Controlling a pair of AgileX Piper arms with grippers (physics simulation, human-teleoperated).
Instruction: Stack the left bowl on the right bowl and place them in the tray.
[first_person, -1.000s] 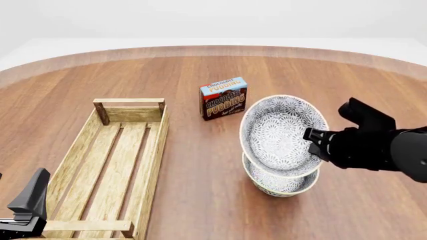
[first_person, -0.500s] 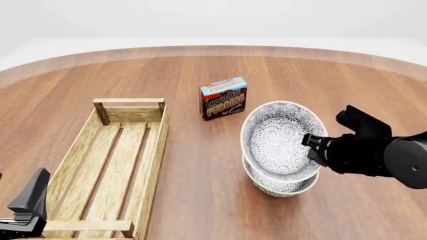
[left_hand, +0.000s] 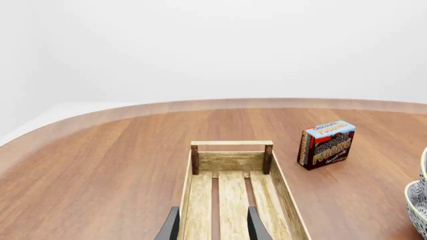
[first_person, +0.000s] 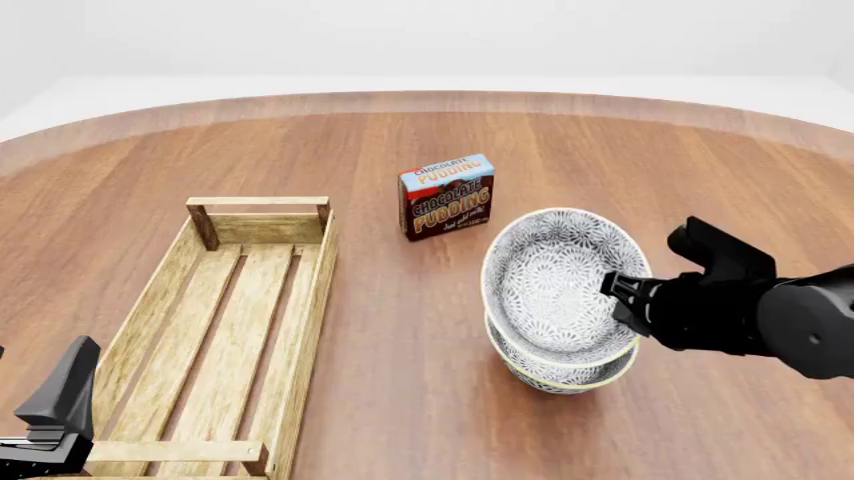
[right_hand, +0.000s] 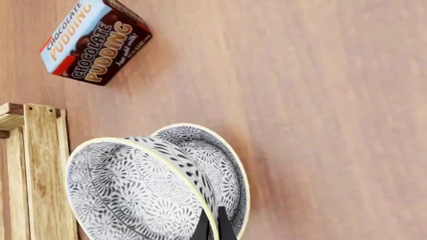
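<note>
upper bowl (first_person: 561, 280) tilted, mouth facing left, rim pinched by right gripper (first_person: 622, 292), lower than a second ago, settling into lower bowl (first_person: 567, 368) right of tray (first_person: 220, 330) | tray's long axis runs front to back | left gripper (left_hand: 212, 227) spread over tray's near end | pudding box (first_person: 447, 195) behind | round wooden table (first_person: 400, 330), white surround

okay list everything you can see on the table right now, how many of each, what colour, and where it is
bowls: 2, white with grey floral pattern; the upper bowl tilted over the lower bowl, on the table's right side.
tray: 1, light wood, slatted; left side, nothing in it.
pudding box: 1, brown and blue; standing behind the bowls, centre.
table: 1, reddish-brown wood.
right gripper: 1, black; shut on the upper bowl's rim.
left gripper: 1, black; open, over the tray's near end.
</note>
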